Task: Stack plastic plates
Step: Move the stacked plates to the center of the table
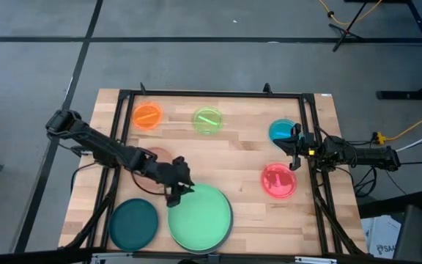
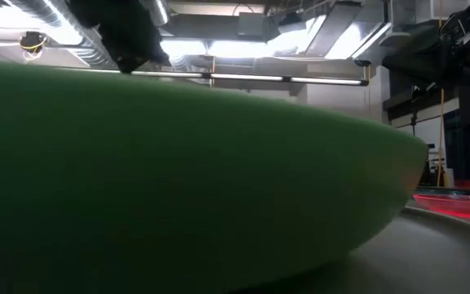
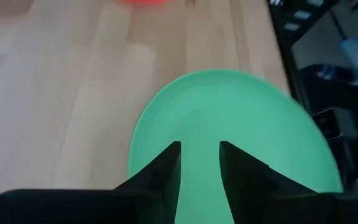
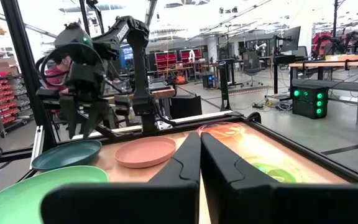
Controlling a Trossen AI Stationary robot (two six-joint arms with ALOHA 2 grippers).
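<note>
The large light green plate (image 1: 200, 216) lies flat near the table's near edge; it fills the low view (image 2: 178, 180) and shows in the left wrist view (image 3: 241, 112). A dark rim (image 1: 230, 229) shows under its right side. My left gripper (image 1: 178, 191) hangs open over the plate's left far rim, above it and apart from it (image 4: 82, 124), fingers either side of a gap (image 3: 201, 155). The dark teal plate (image 1: 132, 222) lies left of the green one. The brown plate (image 1: 156, 156) is partly hidden under my left arm. My right gripper (image 1: 294, 147) waits shut (image 4: 200, 155) at the right edge.
Small translucent plates lie apart on the wood: orange (image 1: 148, 116) and lime (image 1: 208, 120) along the far side, blue (image 1: 283, 130) and pink-red (image 1: 278, 180) on the right near my right gripper. A black frame (image 1: 211, 94) rims the table. The middle is bare wood.
</note>
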